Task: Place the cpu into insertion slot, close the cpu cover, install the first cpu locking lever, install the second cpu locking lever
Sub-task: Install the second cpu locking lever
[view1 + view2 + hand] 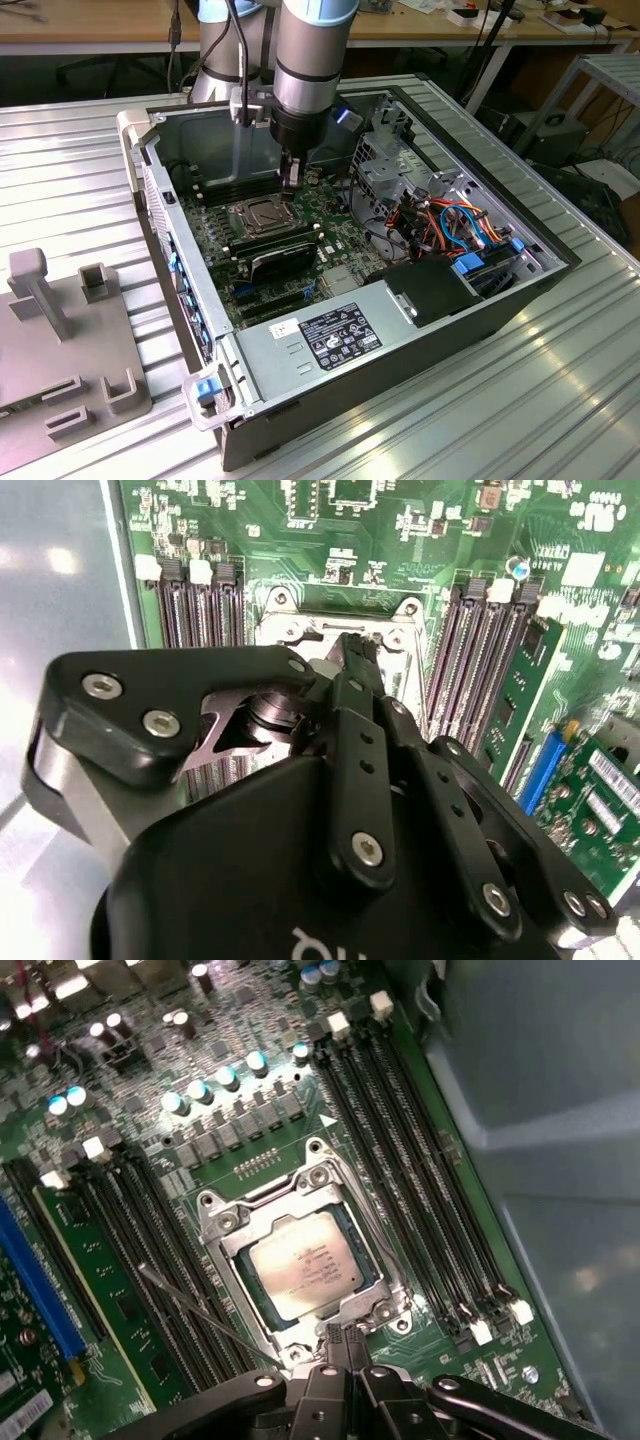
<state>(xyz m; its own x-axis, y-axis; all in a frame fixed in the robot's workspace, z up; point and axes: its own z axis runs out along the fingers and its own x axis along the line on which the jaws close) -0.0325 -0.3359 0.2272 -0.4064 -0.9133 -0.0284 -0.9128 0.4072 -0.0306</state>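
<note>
Ribbed metal surface (560, 400) carries an open computer case (400, 390). Inside, the cpu (305, 1265) lies in the insertion slot (258, 1300) under the lowered cpu cover (232, 1230). The pincer (340, 1340), tips together, hovers at the cover's edge, where a thin locking lever (200, 1305) slants away.

I am working in what is looking like an electronics or robotics lab. An opened computer case (400, 400) is lying on a ribbed metal tabletop (560, 400), with a grey moulded fixture (60, 340) sitting beside it. Wooden workbenches (100, 25) are running along the back, and loose cables (597, 185) are trailing on the floor below them.
</note>
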